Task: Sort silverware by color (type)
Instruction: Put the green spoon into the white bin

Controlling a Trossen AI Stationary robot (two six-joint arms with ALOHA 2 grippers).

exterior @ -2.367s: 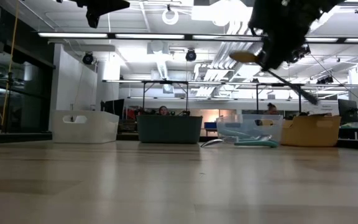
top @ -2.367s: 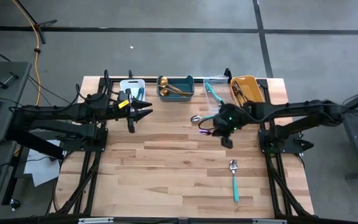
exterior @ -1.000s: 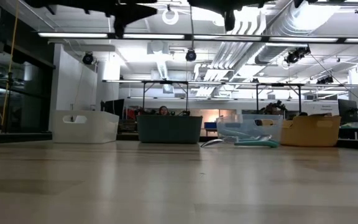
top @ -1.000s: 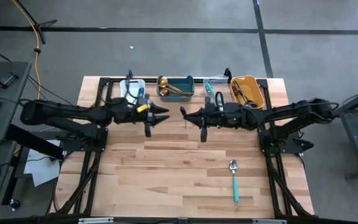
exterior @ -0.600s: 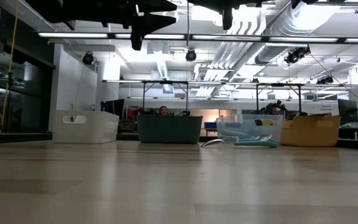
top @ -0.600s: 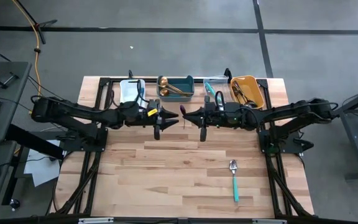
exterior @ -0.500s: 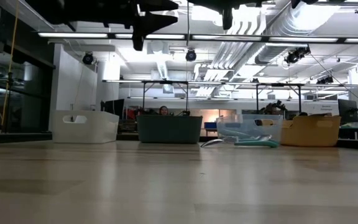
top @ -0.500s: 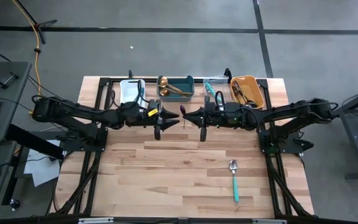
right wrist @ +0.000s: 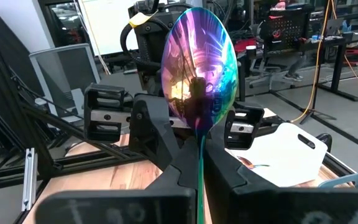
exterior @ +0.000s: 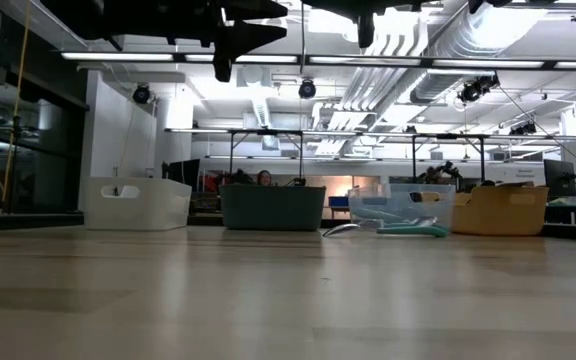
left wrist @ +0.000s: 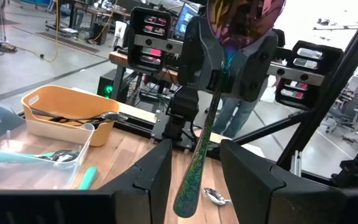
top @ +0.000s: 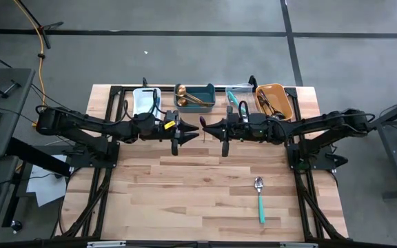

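An iridescent purple-pink spoon hangs in the air over the table's far middle, with my right gripper shut on it. Its bowl is up and its handle points down. My left gripper faces the right one from the table's left. It is open, with its fingertips just short of the handle. A silver spoon with a teal handle lies flat on the table at the near right. My right gripper pinches the spoon's handle just below the bowl between its two fingers. The fingers come level from the table's right and lie across the handle. The spoon stands nearly upright, clear of the table, with the rest of the handle hanging below the fingers.
Along the far edge stand a white bin, a teal bin with gold spoons, a clear bin with teal-handled pieces and an orange bin with dark ones. The table's near half is bare wood apart from the teal-handled spoon.
My left gripper has moved toward the table's right and slightly down, up to the right gripper, and then stopped. Its open fingers now stop just short of the spoon's handle. The right gripper and the spoon have moved up and sideways.
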